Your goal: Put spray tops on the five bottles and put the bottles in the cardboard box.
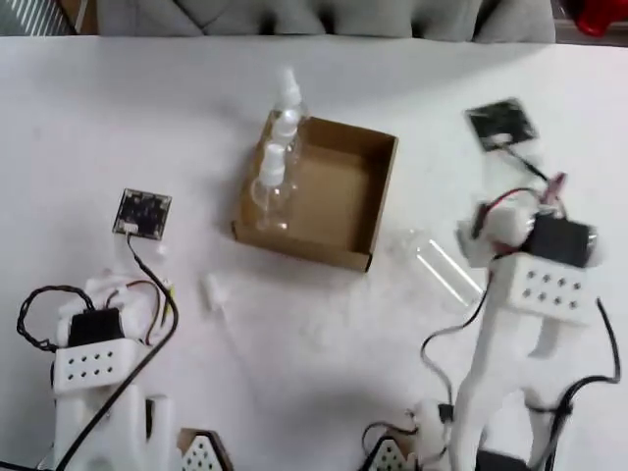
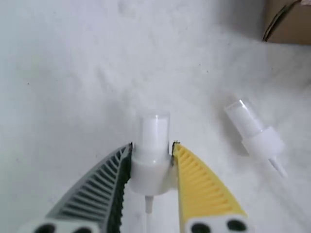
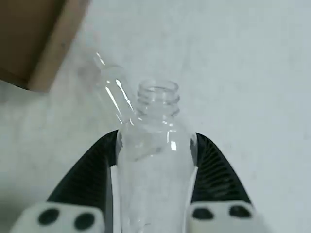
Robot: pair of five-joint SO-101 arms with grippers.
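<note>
The left claw (image 2: 151, 145) is closed on a top (image 2: 150, 165). Its grey finger and its yellow finger press the collar from either side, the nozzle end points away from the wrist, and the thin dip tube runs back between the fingers. The opening is only as wide as that collar. A loose top (image 2: 255, 136) lies on its side on the table (image 2: 73, 73) just beside the claw, apart from it; from above it (image 1: 211, 289) lies between the left arm and the box (image 1: 339, 211). The right claw (image 3: 155, 135) is opened about as wide as a bottle body and grips an uncapped bottle (image 3: 155, 160) with both black fingers against its sides, its open threaded neck pointing away from the wrist. Just past that neck a second bare bottle (image 3: 109, 87) lies on the table near a box corner (image 3: 34, 43); whether the two bottles touch I cannot tell. From above, this lying bottle (image 1: 442, 265) is on the table between the box and the right arm. Counting: one box, open at the top, near the middle of the table. Three capped bottles (image 1: 280, 147) appear to stand in a row along one wall of the box, though they overlap, so the count is not sure. That makes two bare bottles, one gripped and one lying, and two tops off bottles, one gripped and one loose.
</note>
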